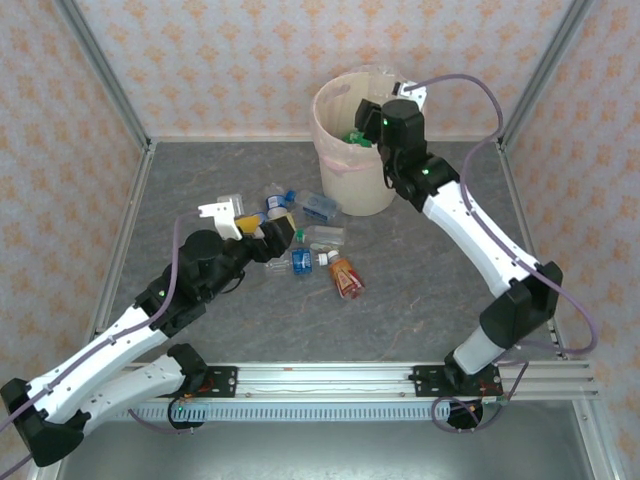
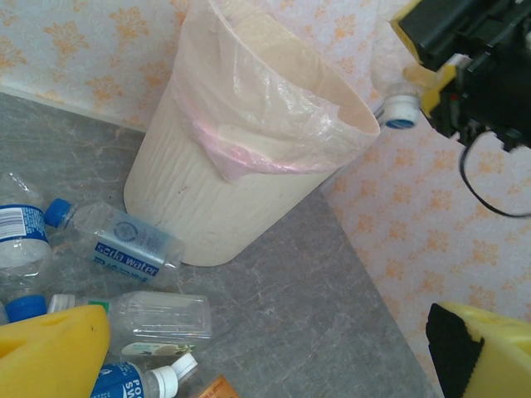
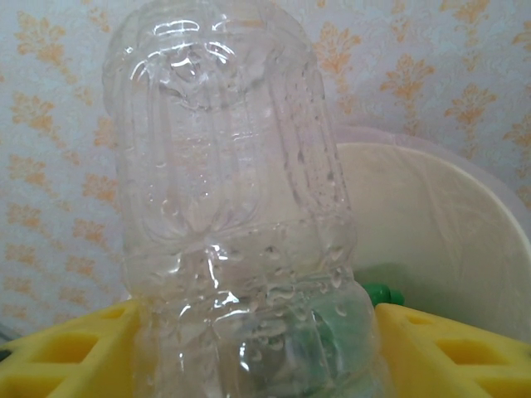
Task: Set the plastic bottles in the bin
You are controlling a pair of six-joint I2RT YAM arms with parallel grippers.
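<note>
1. Clear bottle (image 3: 232, 207): pinched low on its body between the yellow fingers of the right gripper (image 3: 257, 358). It is held above the bin (image 1: 350, 185), on the far-right side of the bin's mouth.
2. Bin contents: a green bottle (image 1: 355, 137) already lies inside. The thin pink liner (image 2: 249, 157) is folded over the bin's rim.
3. Alignment: in the left wrist view the bottle's blue cap (image 2: 401, 112) sits just beside the bin's rim, not plainly over the opening. Judgement: shift toward the bin's centre before letting go.
4. Release: spread the fingers fully so the bottle drops free, then lift straight up from the bin. A sideways exit could snag the liner.
5. Left gripper (image 1: 252, 224): fingers spread wide and empty, hovering over the loose bottles (image 1: 300, 240) in front of the bin.
6. Orange bottle (image 1: 347, 277): the loose bottle nearest the robot's base.
</note>
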